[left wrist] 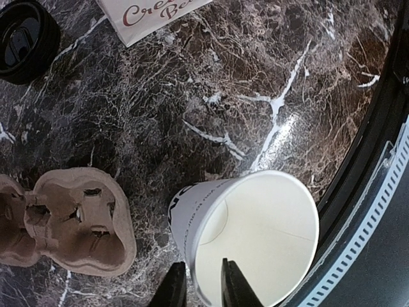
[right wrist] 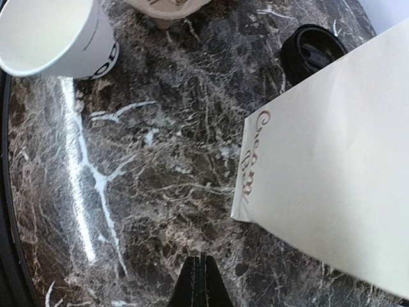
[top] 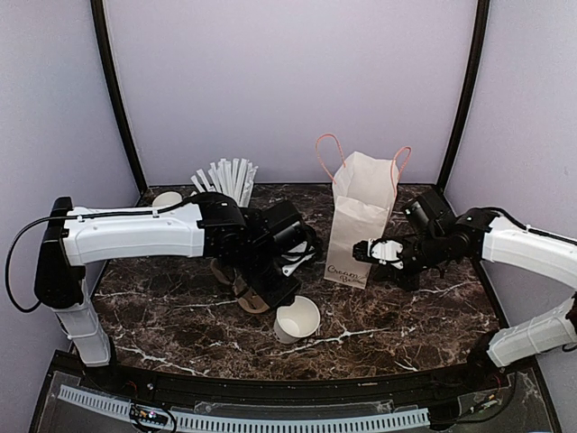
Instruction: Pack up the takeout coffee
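Dark marble-look tabletop (top: 406, 316), glossy with white veins, takes up most of the view. Its near edge is cut off behind the arm bases.

Biggest thing on it is the white paper bag (top: 361, 216). It stands upright toward the back and has pink cord handles and matte creased paper. The reddish cursive low on the front I can't fully read.

The bulky left arm hides a lot, so overhead only gives you a corner of the brown moulded-pulp cup carrier (left wrist: 77, 224). The left wrist view shows its lumpy sockets, clipped by the frame edge.

The takeout coffee cup (left wrist: 255, 236) sits on the tabletop just beside the carrier, toward the front edge. It's open-topped and smooth white inside, with dark lettering by the base. A black dome lid (left wrist: 25, 38) lies apart from it near the bag's bottom corner, half out of frame.

- **Left end effector** (left wrist: 201, 265): fingers slightly apart, either side of the cup's near rim. Can't tell if they touch it.
- **Right end effector** (right wrist: 201, 262): fingers pressed together on nothing, beside the bag.

White straws (top: 225, 180) fan out back left, holder hidden.
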Robot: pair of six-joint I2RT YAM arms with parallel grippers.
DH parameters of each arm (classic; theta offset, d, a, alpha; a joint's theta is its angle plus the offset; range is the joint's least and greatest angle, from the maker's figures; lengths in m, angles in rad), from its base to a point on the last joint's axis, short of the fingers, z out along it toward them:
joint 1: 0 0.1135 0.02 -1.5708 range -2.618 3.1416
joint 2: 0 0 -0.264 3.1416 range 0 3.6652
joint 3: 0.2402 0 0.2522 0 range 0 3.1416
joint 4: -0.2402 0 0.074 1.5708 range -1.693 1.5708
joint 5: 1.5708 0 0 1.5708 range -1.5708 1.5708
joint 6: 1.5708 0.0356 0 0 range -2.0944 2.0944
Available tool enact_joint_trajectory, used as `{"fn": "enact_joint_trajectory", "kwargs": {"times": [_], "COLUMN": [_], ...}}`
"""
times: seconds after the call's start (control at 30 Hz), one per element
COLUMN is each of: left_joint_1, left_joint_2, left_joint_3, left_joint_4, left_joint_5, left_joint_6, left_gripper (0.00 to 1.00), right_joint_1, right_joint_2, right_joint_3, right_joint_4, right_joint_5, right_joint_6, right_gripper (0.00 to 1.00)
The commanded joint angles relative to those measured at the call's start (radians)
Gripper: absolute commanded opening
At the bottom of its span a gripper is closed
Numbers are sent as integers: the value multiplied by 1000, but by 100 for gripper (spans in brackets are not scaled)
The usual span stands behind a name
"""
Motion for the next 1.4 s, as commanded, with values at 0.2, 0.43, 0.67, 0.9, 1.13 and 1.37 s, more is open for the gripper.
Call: {"fn": "enact_joint_trajectory", "kwargs": {"times": [0.2,0.43,0.67,0.9,1.13,1.37], "left_joint_1": [-1,67,185,236,255,258], "left_joint_2": [-120,-248,-314,-279,-258,-237], "left_joint_3": [26,-38,-137,-144,-179,-197], "left_joint_4": [6,88,191,221,274,317], "left_joint_5": [-133,-161,-127,-117,-102,-98], "left_joint_6": [-7,-2,-63,-86,-88,-41], "left_gripper": [34,36,36,36,35,38], "right_joint_1": [37,32,-87,-173,-185,-191], "right_joint_2": [110,160,220,331,330,122], "right_joint_3": [87,87,125,207,242,60], "right_joint_4": [201,281,368,453,403,325], "right_joint_5": [105,252,295,269,247,163], "right_joint_6": [102,152,198,194,192,170], "right_gripper": [0,0,0,0,0,0]}}
